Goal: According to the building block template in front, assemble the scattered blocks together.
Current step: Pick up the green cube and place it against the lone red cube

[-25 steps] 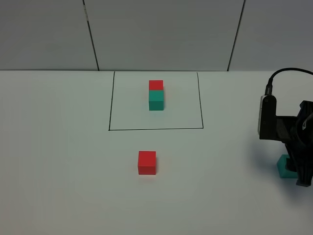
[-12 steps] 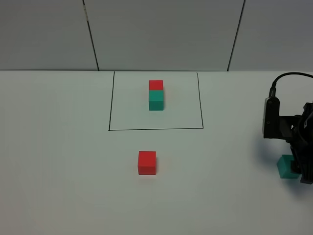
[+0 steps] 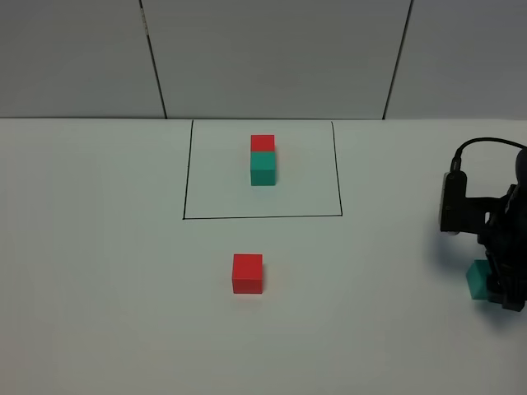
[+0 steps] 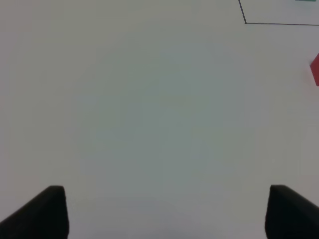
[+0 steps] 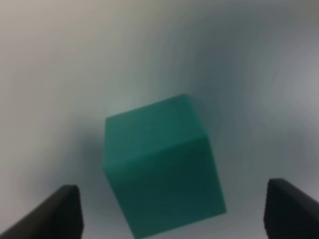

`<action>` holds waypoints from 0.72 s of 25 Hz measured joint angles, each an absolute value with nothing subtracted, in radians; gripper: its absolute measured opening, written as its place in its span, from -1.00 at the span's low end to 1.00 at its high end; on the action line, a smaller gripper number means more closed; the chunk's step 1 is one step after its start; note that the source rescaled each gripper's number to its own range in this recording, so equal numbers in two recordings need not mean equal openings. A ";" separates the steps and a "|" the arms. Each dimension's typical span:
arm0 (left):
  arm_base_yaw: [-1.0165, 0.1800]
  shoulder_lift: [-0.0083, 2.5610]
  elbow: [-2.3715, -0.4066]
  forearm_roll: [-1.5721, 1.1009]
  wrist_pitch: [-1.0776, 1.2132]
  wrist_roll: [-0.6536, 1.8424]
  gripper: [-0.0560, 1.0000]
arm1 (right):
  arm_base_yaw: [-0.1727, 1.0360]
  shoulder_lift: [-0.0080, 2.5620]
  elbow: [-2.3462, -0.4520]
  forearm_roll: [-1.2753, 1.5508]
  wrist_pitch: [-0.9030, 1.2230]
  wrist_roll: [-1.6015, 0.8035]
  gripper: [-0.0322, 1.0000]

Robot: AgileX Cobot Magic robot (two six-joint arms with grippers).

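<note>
From high up, the building block template point(image 3: 263, 160) sat upper middle inside its black rectangle point(image 3: 184, 181). The red cube point(image 3: 247, 273) lay alone near the centre, and the teal cube point(image 3: 477, 278) peeked from behind my right arm point(image 3: 473, 216) at the right edge. Only my left wrist camera showed my left fingers point(image 4: 40, 215), spread apart over bare tabletop point(image 4: 149, 109). My right wrist camera showed my right fingers point(image 5: 55, 213) released wide, with the teal cube between them, touching neither.
</note>
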State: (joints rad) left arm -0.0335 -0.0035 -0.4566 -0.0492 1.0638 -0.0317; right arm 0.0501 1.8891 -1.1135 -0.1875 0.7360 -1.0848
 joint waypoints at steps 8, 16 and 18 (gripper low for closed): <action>-0.034 -0.003 -0.457 -0.049 1.064 -0.032 0.60 | 0.049 1.933 -1.115 -0.187 0.749 -1.167 0.89; -0.034 -0.003 -0.457 -0.049 1.064 -0.032 0.60 | 0.049 1.947 -1.115 -0.190 0.704 -1.194 0.75; -0.034 -0.003 -0.457 -0.049 1.064 -0.032 0.60 | 0.048 1.954 -1.115 -0.190 0.702 -1.198 0.71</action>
